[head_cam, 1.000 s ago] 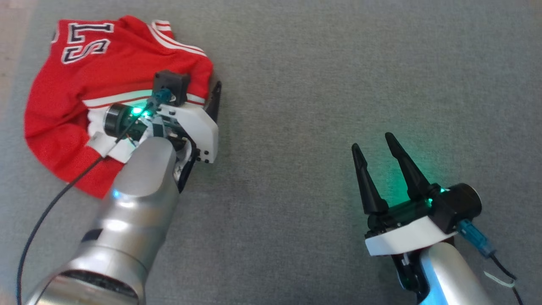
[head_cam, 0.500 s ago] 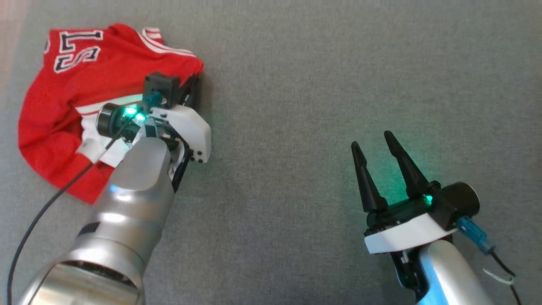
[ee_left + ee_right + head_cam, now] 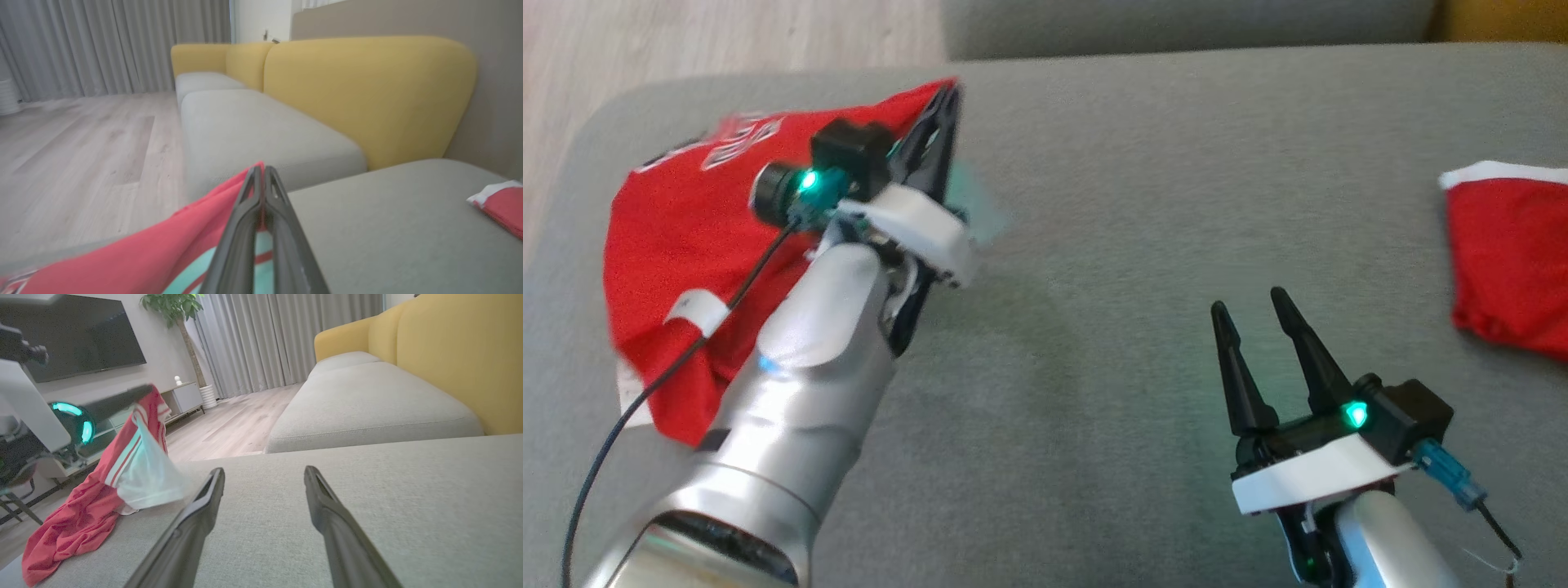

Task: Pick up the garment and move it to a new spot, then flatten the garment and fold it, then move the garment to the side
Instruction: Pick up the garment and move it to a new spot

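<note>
**Garment pick-up is only half done, everything else is waiting**

Starting at the far left: the red garment (image 3: 678, 245) is hanging in a peak from the left claw (image 3: 949, 96), which is clamped tight on a fold of its fabric. That's near the back-left corner of the grey sofa cushion (image 3: 1094, 245). The lower part is trailing on the cushion's left end, so I'm reading the pick-up as only half done. Moving it to a new spot, flattening, folding and shifting it aside are all waiting.

Going right, the right claw (image 3: 1248, 300) is hovering near the front edge, spread wide and gripping nothing.

At the right edge another red piece (image 3: 1511, 253) with white trim is lying on the cushion. It's getting cut off by the frame, so I'm not calling whether it's a second garment.

Also, the silver left arm (image 3: 800, 351) is covering the garment's middle, and the lettering is blurring too much to read.
</note>
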### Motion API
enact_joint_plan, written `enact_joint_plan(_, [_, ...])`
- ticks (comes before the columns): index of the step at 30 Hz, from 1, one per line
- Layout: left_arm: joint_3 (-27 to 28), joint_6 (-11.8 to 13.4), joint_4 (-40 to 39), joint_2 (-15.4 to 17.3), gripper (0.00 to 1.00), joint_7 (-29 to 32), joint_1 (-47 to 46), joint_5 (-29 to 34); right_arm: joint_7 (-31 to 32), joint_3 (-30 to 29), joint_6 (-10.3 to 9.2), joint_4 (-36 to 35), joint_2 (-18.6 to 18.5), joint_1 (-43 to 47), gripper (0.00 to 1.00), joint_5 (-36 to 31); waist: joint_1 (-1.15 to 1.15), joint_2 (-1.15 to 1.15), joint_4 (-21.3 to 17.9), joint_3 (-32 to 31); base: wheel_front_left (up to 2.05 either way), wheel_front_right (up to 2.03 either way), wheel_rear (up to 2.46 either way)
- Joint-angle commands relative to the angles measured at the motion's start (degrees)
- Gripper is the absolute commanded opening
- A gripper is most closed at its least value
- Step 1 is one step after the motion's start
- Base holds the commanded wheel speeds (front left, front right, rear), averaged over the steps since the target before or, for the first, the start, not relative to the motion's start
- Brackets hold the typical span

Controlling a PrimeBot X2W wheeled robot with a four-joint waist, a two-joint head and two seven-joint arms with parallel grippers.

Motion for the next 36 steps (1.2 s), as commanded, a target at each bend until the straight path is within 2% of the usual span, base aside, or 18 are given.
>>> enact_joint_plan(1, [0.7, -0.3, -2.6, 1.4, 0.00, -0.5, -2.2, -0.7, -0.6, 1.0, 0.39, -1.7, -0.1, -0.8, 1.00, 0.4, 0.01, 0.00, -1.9, -1.8, 0.00, 0.00, 0.00])
enact_joint_plan(9, [-0.1, -0.2, -18.3, 1.4, 0.00, 4.4, -3.5, -10.9, -0.6, 1.2, 0.39, -2.4, -0.1, -1.0, 1.00, 3.3, 0.01, 0.00, -7.4, -3.6, 0.00, 0.00, 0.00])
enact_joint_plan(17, [0.4, 4.5, -28.0, 1.4, 0.00, 5.9, -10.1, -15.4, -0.6, 3.5, 0.39, -2.8, -0.1, -2.3, 1.00, 6.4, 0.01, 0.00, -13.7, -3.2, 0.00, 0.00, 0.00])
enact_joint_plan(22, [-1.3, 7.0, -29.3, 1.4, 0.00, 5.6, -12.2, -16.5, -0.6, 4.0, 0.39, -2.9, -0.1, -2.6, 1.00, 7.1, 0.01, 0.00, -16.1, -2.8, 0.00, 0.00, 0.00])
enact_joint_plan(25, [0.0, 8.9, -30.2, 1.4, 0.00, 3.7, -13.5, -21.3, -0.6, 4.1, 0.39, -2.9, -0.1, -2.9, 1.00, 7.5, 0.01, 0.00, -17.3, -2.4, 0.00, 0.00, 0.00])
enact_joint_plan(30, [1.9, 10.6, -31.4, 1.4, 0.00, -0.5, -19.0, -26.8, -0.6, 3.8, 0.39, -2.9, -0.1, -3.1, 1.00, 7.6, 0.01, 0.00, -17.6, -1.9, 0.00, 0.00, 0.00])
enact_joint_plan(32, [2.8, 10.3, -30.6, 1.7, 0.00, -1.1, -20.4, -26.7, -0.6, 3.3, 0.39, -3.0, -0.1, -3.0, 1.00, 7.7, 0.01, 0.00, -17.1, -1.7, 0.00, 0.00, 0.00])
enact_joint_plan(36, [2.5, 8.1, -28.8, 4.2, 0.00, -1.1, -20.9, -25.8, -0.6, 3.1, 0.39, -3.0, -0.1, -2.8, 1.00, 7.2, 0.01, 0.00, -15.1, -1.5, 0.00, 0.00, 0.00])
